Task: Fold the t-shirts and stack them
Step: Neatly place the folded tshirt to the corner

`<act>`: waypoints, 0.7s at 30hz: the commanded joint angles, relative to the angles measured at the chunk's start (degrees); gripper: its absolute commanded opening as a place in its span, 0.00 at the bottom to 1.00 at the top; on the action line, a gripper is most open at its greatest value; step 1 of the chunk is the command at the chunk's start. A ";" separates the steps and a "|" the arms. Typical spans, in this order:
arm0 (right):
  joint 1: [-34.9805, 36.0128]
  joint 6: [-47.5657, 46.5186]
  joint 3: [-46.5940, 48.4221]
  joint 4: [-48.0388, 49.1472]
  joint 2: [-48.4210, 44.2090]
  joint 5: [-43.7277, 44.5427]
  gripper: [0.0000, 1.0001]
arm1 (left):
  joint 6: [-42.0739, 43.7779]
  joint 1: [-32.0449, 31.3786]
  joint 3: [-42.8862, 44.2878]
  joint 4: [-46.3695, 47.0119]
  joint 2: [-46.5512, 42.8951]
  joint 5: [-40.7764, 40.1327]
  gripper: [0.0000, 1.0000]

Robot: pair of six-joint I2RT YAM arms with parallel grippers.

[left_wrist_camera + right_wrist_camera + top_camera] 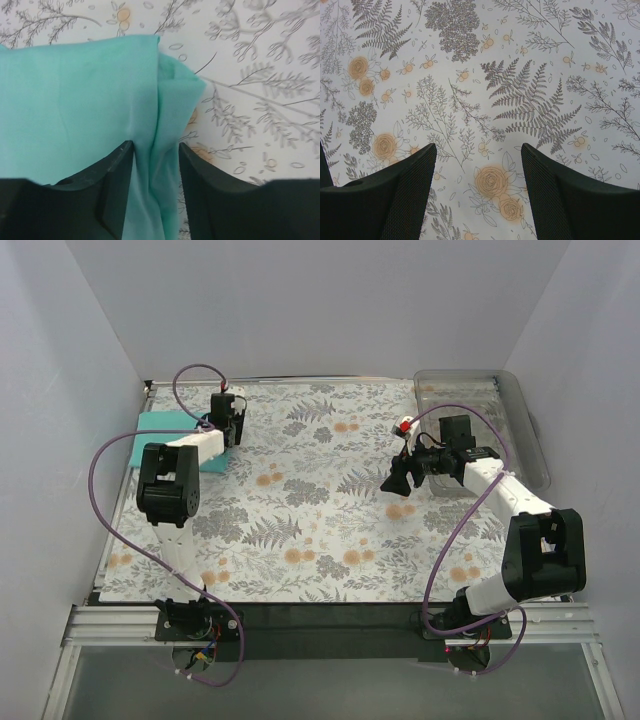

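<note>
Nearest the lens, the left hand [155, 150] was seen with its jaws apart, set astride a raised ridge of the t-shirt [75, 100]; no firm pinch could be made out. Outward from it, the teal cloth was found folded flat near the far left corner of the counter [300, 510], one layer rumpled. Such cloth was judged light, limp and apt to slide, so a hold on doubled edges or corners would be favoured. The right hand [478, 150] was held apart and empty, well away.
</note>
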 commanded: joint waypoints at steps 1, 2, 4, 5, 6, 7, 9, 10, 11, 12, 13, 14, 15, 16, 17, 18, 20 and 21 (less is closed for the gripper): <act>-0.29 -0.71 0.20 -0.07 -0.82 -1.00 0.63 | -6.27 -0.11 6.52 -8.22 -3.44 5.13 0.42; -0.20 -0.71 0.20 -0.07 -0.82 -1.00 0.63 | -6.72 -0.11 8.79 -9.20 -2.22 5.31 0.46; -0.20 -0.80 0.20 -0.16 -0.73 -1.00 0.63 | -8.12 -0.11 11.18 -11.93 -0.73 5.57 0.47; -0.29 -0.80 0.20 -0.16 -0.73 -1.00 0.63 | -8.39 -0.11 12.23 -12.55 0.76 5.40 0.47; -0.20 -0.80 0.20 -0.16 -0.82 -0.91 0.64 | -8.74 -0.11 14.59 -13.34 1.91 5.05 0.47; -0.29 -0.80 0.20 -0.07 -0.82 -0.91 0.64 | -9.09 -0.11 15.83 -15.00 2.96 3.48 0.47; -0.20 -0.80 0.11 -0.16 -0.91 -0.83 0.63 | -9.53 -0.11 19.51 -17.02 6.29 2.33 0.47; -0.20 -0.80 0.11 -0.16 -0.82 -0.74 0.63 | -9.79 -0.11 20.67 -18.78 7.18 1.37 0.47; -0.29 -0.80 0.20 -0.16 -0.82 -0.74 0.64 | -10.23 -0.11 21.38 -19.58 8.06 0.75 0.47; -0.29 -0.80 0.11 -0.16 -0.73 -0.83 0.63 | -10.41 -0.11 21.82 -19.93 8.86 0.65 0.47; -0.20 -0.80 0.20 -0.16 -0.73 -0.83 0.64 | -10.50 -0.11 21.91 -20.11 9.04 0.83 0.47; -0.29 -0.80 0.11 -0.16 -0.56 -0.83 0.64 | -10.50 -0.11 21.91 -20.11 9.13 0.92 0.47; -0.20 -0.80 0.20 -0.16 -0.55 -0.83 0.63 | -10.59 -0.11 22.00 -20.11 9.30 0.92 0.47; -0.29 -0.80 0.20 -0.16 -0.47 -0.83 0.64 | -10.59 -0.11 22.09 -20.11 9.48 1.00 0.47; -0.29 -0.80 0.20 -0.16 -0.38 -0.83 0.63 | -10.50 -0.11 22.17 -20.11 9.74 1.01 0.47; -0.29 -0.80 0.20 -0.16 -0.38 -0.83 0.64 | -10.41 -0.11 22.35 -20.11 9.92 0.83 0.46; -0.20 -0.80 0.20 -0.16 -0.29 -0.83 0.64 | -10.32 -0.11 22.96 -20.29 10.79 -0.13 0.45; -0.20 -0.80 0.20 -0.16 -0.29 -0.83 0.64 | -10.32 -0.11 23.23 -20.29 11.15 -0.57 0.44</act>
